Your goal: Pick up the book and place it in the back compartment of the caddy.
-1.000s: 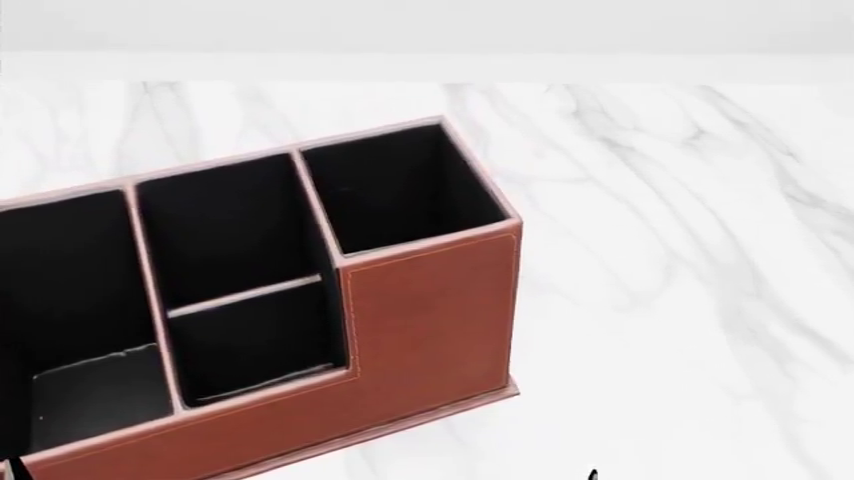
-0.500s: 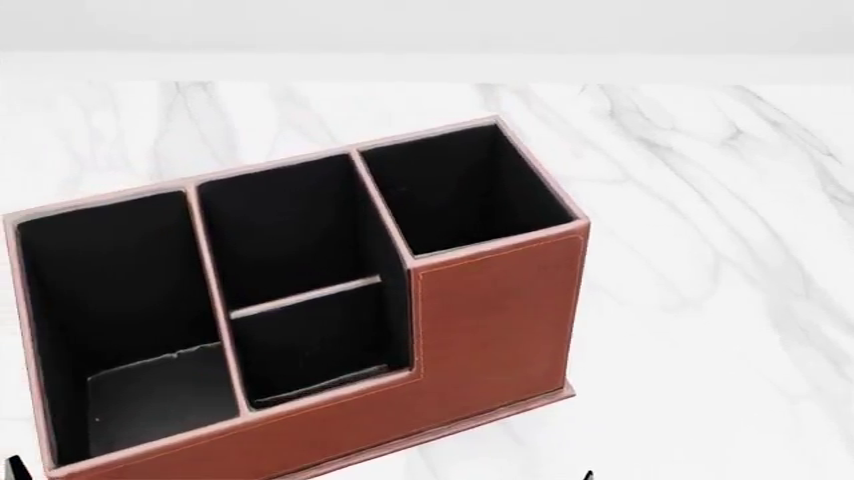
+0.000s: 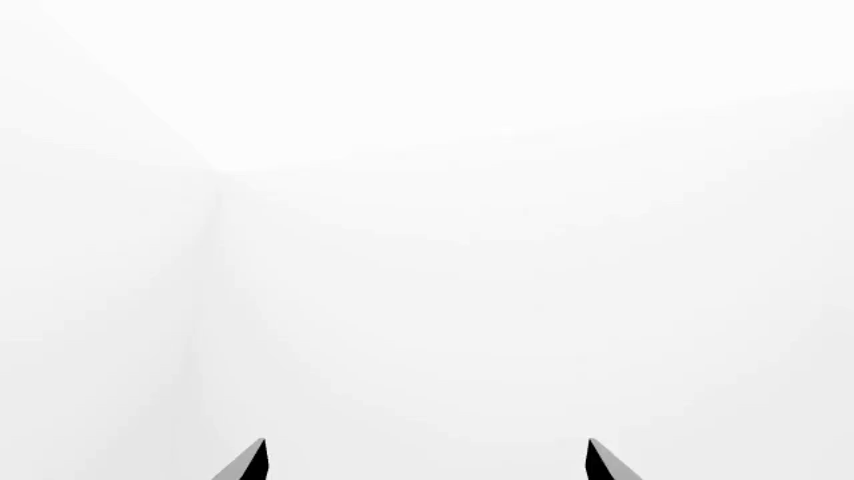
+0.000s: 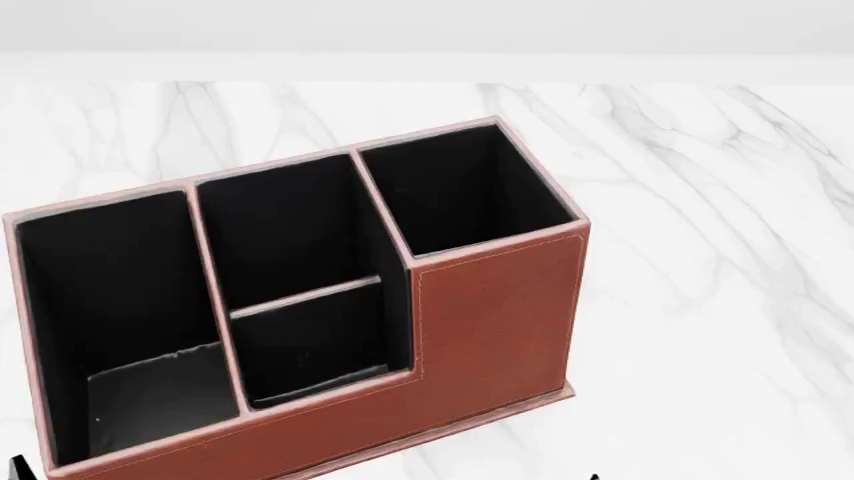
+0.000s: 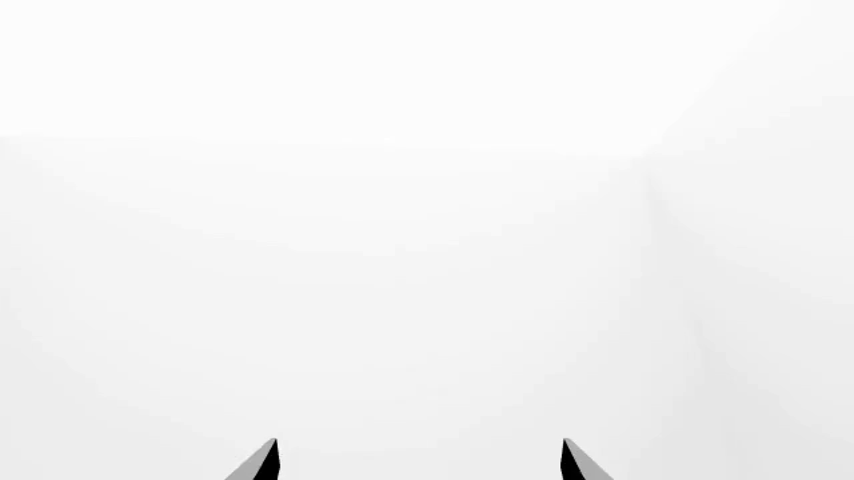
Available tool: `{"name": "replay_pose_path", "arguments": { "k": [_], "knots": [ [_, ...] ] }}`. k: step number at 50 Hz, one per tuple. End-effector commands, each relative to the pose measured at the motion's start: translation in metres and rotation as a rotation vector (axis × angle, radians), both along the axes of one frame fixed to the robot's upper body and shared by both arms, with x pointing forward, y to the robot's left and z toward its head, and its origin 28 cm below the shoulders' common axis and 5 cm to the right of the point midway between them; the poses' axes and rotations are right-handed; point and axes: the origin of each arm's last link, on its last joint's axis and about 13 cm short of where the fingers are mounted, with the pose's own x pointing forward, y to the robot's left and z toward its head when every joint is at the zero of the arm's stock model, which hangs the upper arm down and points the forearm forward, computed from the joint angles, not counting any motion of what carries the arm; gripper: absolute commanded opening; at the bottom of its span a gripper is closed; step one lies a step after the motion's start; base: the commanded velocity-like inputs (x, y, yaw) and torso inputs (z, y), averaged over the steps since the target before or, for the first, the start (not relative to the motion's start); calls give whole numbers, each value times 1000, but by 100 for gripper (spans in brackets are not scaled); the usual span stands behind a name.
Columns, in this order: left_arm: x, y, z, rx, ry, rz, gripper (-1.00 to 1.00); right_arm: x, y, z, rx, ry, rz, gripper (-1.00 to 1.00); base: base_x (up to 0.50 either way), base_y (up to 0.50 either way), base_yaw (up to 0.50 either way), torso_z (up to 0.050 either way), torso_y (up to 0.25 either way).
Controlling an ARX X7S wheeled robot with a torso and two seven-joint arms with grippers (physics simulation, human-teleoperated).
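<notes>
Caddy [image 4: 494, 310] on marble tabletop [image 4: 707, 250] — cells bare. Left gripper [image 3: 424, 462], right gripper [image 5: 416, 462] — jaws apart, clamping nothing, facing white walls.

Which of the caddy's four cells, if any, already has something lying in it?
None. The long end cell at the head view's left of the caddy shows only its own bare floor. The other three cells look bare.

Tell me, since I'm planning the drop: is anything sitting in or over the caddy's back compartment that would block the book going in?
Nothing visible blocks it. The back compartment of the caddy is open at the top and looks empty, with only the thin crossbar along one side. The book itself is in no view.
</notes>
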Motion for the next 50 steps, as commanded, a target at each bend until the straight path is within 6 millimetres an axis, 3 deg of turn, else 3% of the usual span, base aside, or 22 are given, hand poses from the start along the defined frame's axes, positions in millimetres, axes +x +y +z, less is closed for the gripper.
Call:
{"name": "replay_pose_path", "arguments": {
  "k": [1, 14, 31, 40, 42, 50],
  "knots": [
    [-4, 5, 5, 22, 10, 8, 100, -2, -1, 2, 4, -9, 6, 100, 0, 0, 0, 0, 0],
    [12, 21, 11, 240, 189, -170, 100, -6, -5, 7, 24, -28, 2, 100, 0, 0, 0, 0, 0],
    [51, 31, 23, 301, 329, -455, 100, -6, -7, 8, 32, -37, -3, 100, 0, 0, 0, 0, 0],
    [60, 27, 33, 365, 414, -636, 100, -7, -7, 8, 34, -40, -6, 100, 0, 0, 0, 0, 0],
    [68, 26, 31, 403, 432, -592, 100, -6, -7, 8, 32, -39, -6, 100, 0, 0, 0, 0, 0],
    [77, 23, 27, 385, 476, -716, 100, -5, -6, 7, 29, -34, -6, 100, 0, 0, 0, 0, 0]
  ]
}}
